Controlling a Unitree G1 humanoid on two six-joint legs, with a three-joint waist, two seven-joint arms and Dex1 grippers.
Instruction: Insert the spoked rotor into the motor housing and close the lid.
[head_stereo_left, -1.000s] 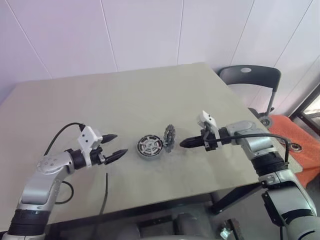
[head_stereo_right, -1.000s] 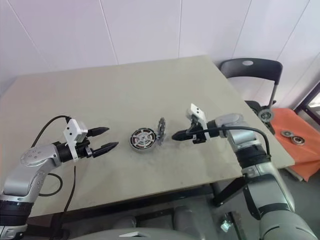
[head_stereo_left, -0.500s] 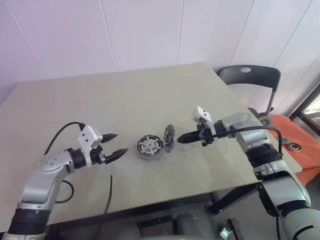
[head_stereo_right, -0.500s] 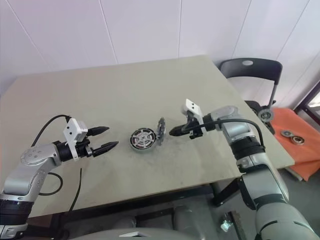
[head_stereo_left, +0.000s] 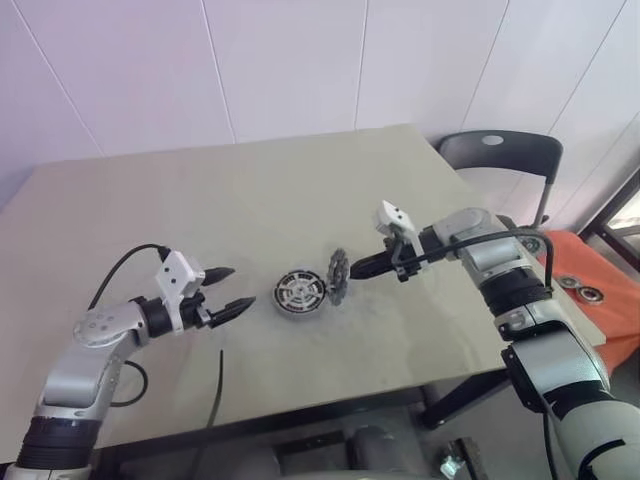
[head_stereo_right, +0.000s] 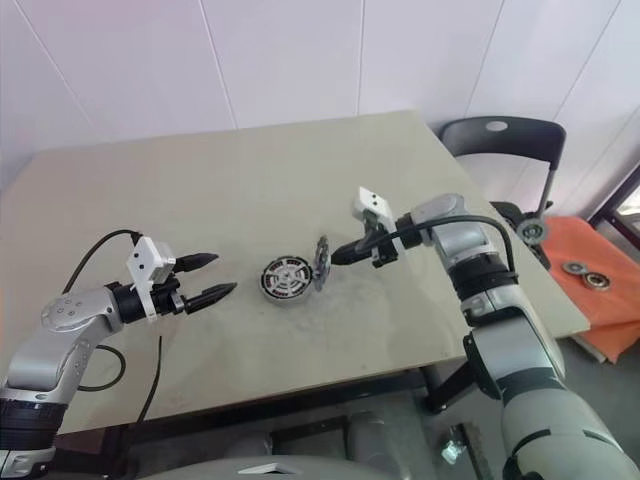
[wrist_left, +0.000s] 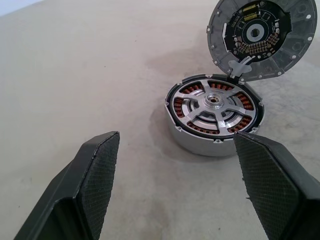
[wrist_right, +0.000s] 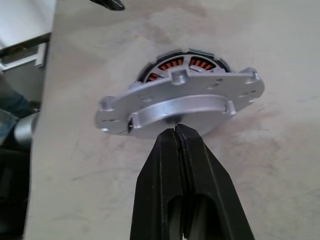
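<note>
Standing tilted against the motor housing (wrist_left: 214, 114), the lid (wrist_left: 262, 37) is touched by closed right fingers (wrist_right: 185, 165); its circuitry is revealed beyond spread left fingers (wrist_left: 92, 182).

Spoked rotor (wrist_left: 215, 106) sits inside motor housing (wrist_left: 200, 142); lid (wrist_left: 260, 37) stands tilted beside it.

No text, label, brand, number or sign can be read anywhere in these pictures. The circuit board inside the lid (wrist_left: 258, 37) carries rows of small parts — no legible marking among them.
</note>
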